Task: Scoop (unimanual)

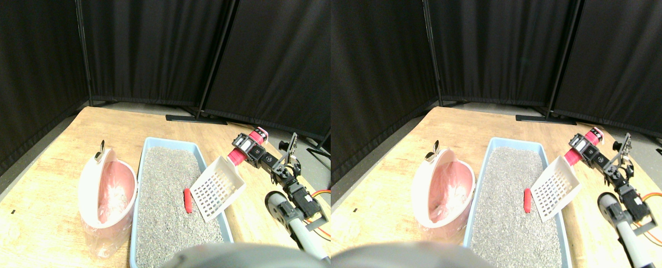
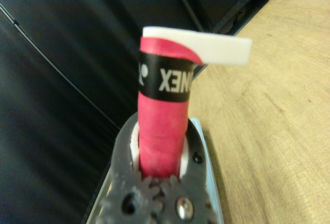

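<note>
Table (image 1: 46, 167): pale wood, black curtains behind.
Litter tray (image 1: 141, 167): blue, full of grey litter.
Pink bin (image 1: 107, 195): just left of tray.
Scoop (image 1: 217, 187): white, slotted, tilted above tray's right edge.
Right gripper (image 1: 240, 155): jaws closed around scoop's red wrapped handle (image 2: 162, 126).
Red piece (image 1: 187, 200): lying on litter, just beside scoop.

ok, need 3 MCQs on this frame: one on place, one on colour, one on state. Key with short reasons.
1. Where does the small red object lie?
A. in the pink bin
B. on the litter in the blue tray
C. on the bare table

2. What colour is the wrap on the scoop's handle?
A. red-pink
B. green
C. yellow

3. What is the right gripper doing?
A. hanging open, nothing in it
B. shut on the scoop's handle
C. shut on the tray's rim

Key: 1 B, it rests on grey litter inside the blue tray, beside the white scoop. 2 A, the wrist view shows the handle wrapped red-pink. 3 B, jaws flank the handle in the wrist view.
</note>
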Robot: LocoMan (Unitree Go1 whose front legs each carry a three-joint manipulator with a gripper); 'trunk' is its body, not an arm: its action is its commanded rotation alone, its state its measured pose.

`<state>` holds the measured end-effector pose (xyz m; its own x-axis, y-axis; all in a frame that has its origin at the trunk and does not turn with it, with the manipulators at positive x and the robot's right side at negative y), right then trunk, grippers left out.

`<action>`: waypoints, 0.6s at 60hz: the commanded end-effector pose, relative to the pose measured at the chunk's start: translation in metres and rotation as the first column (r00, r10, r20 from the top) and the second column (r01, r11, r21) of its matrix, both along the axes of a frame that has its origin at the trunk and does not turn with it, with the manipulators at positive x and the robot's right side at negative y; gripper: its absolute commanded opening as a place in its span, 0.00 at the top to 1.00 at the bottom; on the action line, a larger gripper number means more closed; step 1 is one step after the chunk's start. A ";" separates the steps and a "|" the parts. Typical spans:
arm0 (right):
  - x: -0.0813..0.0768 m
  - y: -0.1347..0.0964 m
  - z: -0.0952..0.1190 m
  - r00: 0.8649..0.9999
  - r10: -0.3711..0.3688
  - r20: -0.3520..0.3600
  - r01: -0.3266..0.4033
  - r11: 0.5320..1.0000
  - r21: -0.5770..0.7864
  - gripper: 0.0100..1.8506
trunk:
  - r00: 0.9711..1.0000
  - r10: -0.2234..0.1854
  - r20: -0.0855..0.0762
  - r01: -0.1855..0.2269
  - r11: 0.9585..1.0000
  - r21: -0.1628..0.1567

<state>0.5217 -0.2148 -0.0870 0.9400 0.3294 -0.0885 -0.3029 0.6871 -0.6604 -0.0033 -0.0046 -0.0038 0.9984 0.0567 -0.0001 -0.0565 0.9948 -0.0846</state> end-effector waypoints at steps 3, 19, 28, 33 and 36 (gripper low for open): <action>0.003 0.000 0.010 0.998 0.014 0.065 -0.010 0.999 -0.048 0.98 | 1.000 0.001 -0.014 -0.001 1.000 -0.017; 0.003 0.000 0.011 0.996 -0.014 0.085 0.020 0.997 -0.069 0.98 | 1.000 -0.009 -0.012 0.009 1.000 -0.012; 0.006 0.002 0.010 0.998 -0.026 0.062 0.029 0.998 -0.059 0.98 | 1.000 -0.010 -0.012 0.010 1.000 -0.012; 0.005 0.006 0.006 0.999 -0.004 0.051 0.007 0.998 -0.062 0.98 | 1.000 -0.009 -0.011 0.009 1.000 -0.011; 0.005 0.010 0.003 0.999 -0.002 0.038 0.004 0.998 -0.055 0.98 | 1.000 -0.008 -0.008 0.008 1.000 -0.011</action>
